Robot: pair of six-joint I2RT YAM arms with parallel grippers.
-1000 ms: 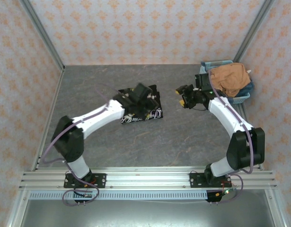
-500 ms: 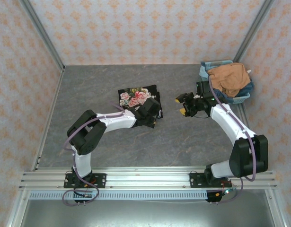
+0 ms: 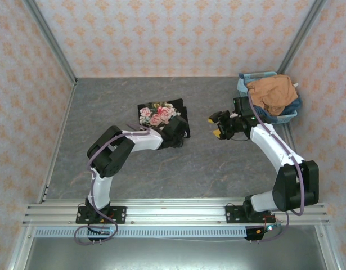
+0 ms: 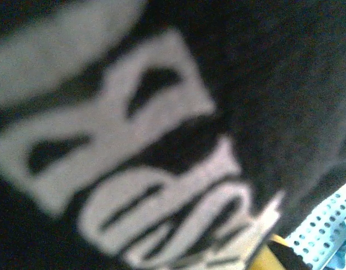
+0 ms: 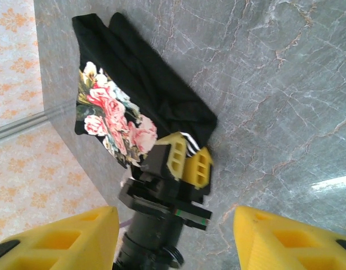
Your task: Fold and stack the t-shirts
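Two tees here. From above, the black tee (image 3: 160,114) lies folded mid-table (image 3: 105,107), my left gripper (image 3: 179,130) at its near corner. The orange-tan tee (image 3: 272,93) is heaped in the basket (image 3: 288,118) by the patterned walls (image 3: 178,34), and my right gripper (image 3: 218,125) hovers, fingers spread.

Left wrist: blurred white script (image 4: 133,169) on limp, dark cloth.

Right wrist: the left pads (image 5: 173,154) are pressed together, seemingly pinching the hem. Corners look like the best hold on smooth marbled grey.
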